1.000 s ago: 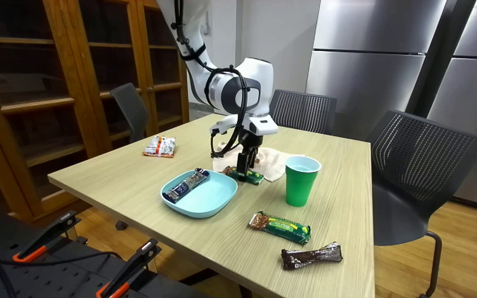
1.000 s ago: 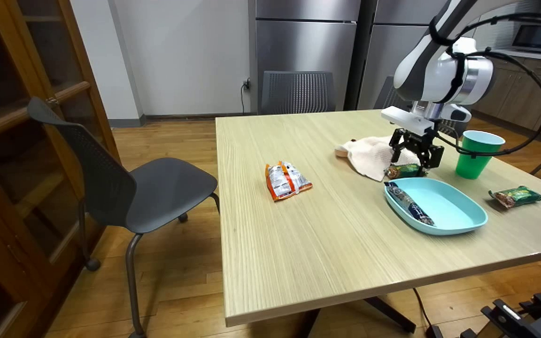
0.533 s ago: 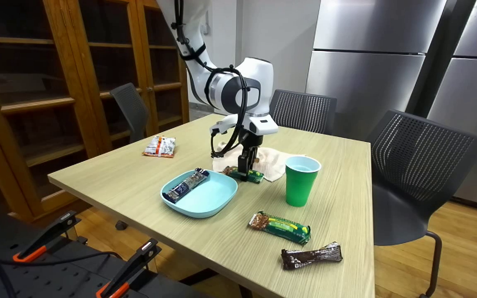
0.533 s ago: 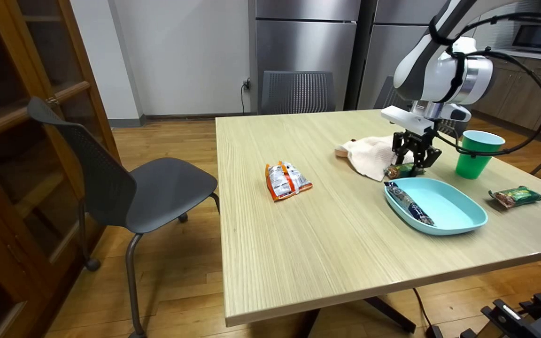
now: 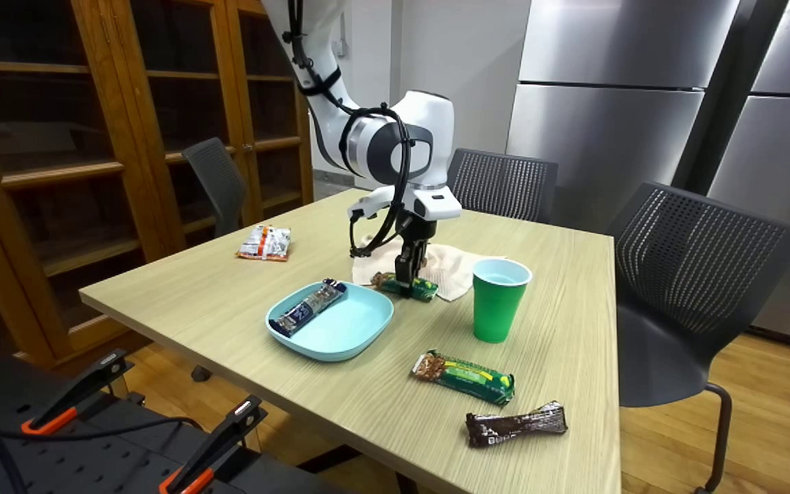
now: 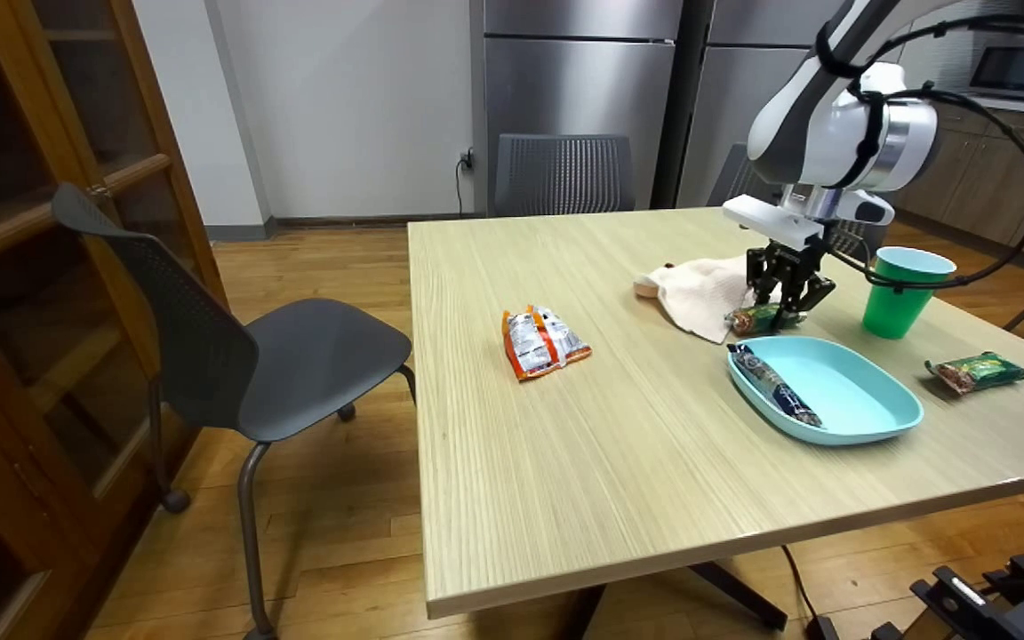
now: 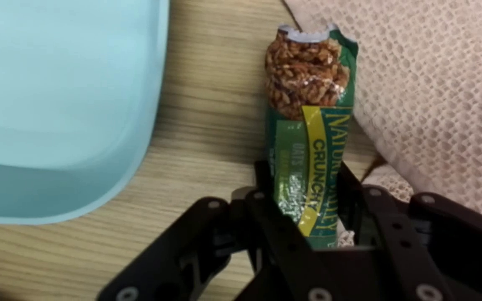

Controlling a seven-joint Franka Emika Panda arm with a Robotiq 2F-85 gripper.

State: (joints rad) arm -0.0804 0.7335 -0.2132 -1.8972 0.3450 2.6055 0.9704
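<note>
Evidently, the black gripper (image 7: 303, 180) pinched a green Nature Valley Crunchy granola bar (image 7: 310, 138) across its narrow width, presumably the easier span to grasp. That bar was between a light-blue plate (image 7: 57, 83), whose raised sides probably contained a navy-wrapped bar (image 5: 307, 307), and a rumpled pale-pink cloth (image 7: 429, 83). Nearby, a green cup (image 5: 498, 309) stood upright.

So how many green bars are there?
2: a green bar held in the gripper, beside the plate; another green bar on the table, near the cup. More could be hidden under the cloth.
</note>
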